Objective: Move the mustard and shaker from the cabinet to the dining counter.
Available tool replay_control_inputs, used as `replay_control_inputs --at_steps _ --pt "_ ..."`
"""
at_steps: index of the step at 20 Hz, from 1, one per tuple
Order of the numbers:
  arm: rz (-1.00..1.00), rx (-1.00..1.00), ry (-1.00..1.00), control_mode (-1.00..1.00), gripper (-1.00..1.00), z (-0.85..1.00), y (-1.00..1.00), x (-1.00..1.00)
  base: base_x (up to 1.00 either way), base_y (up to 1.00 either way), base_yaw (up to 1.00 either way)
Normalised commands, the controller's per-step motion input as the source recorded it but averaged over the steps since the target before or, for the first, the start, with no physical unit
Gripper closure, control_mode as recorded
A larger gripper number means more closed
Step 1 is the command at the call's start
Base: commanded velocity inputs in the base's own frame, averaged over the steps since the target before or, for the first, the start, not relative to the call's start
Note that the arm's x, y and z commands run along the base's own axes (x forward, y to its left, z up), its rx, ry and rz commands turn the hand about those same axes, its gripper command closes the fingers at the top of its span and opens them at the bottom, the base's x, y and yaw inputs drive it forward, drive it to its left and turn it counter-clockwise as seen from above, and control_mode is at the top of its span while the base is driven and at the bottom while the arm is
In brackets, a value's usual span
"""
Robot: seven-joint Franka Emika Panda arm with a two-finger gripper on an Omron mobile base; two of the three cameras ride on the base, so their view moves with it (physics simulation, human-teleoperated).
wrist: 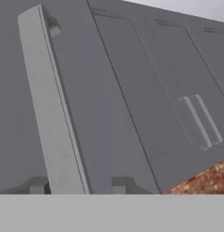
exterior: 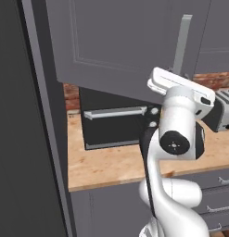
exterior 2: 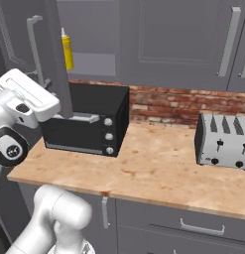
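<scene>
Two small dark finger tips of the gripper [wrist: 78, 186] stand on either side of the long vertical grey bar handle [wrist: 52, 106], so the hand seems to be open around it. Behind it the dark grey cabinet door [exterior: 116, 41] hangs partly open. Farther in, on the shelf, stands the small yellow mustard bottle [exterior 2: 67, 49]; the shaker I cannot find. I judge the door-opening step is in hand; next the door must swing wider, then the hand leave the handle.

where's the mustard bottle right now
In the right base view the mustard stands upright inside the opened cabinet, at the left of its shelf, just behind the door's edge and above the black toaster oven.
</scene>
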Motion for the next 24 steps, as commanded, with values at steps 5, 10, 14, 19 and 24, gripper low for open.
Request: replay_control_inputs --at_steps 5,10,14,19,24 --pt "0.00 0.01 -0.14 -1.00 1.00 0.00 0.10 -0.74 0.00 0.00 0.00" --pt "0.00 -0.04 -0.10 -1.00 1.00 0.01 0.34 -0.14 0.00 0.00 0.00" --pt "-0.08 -0.10 -0.03 -1.00 1.00 0.00 0.22 0.00 0.00 0.00 0.00" --pt "-0.17 -0.02 -0.04 -1.00 1.00 0.09 0.01 -0.24 0.00 0.00 0.00" --pt "-0.09 0.00 -0.08 -1.00 -1.00 0.01 0.17 -0.31 0.00 0.00 0.00"
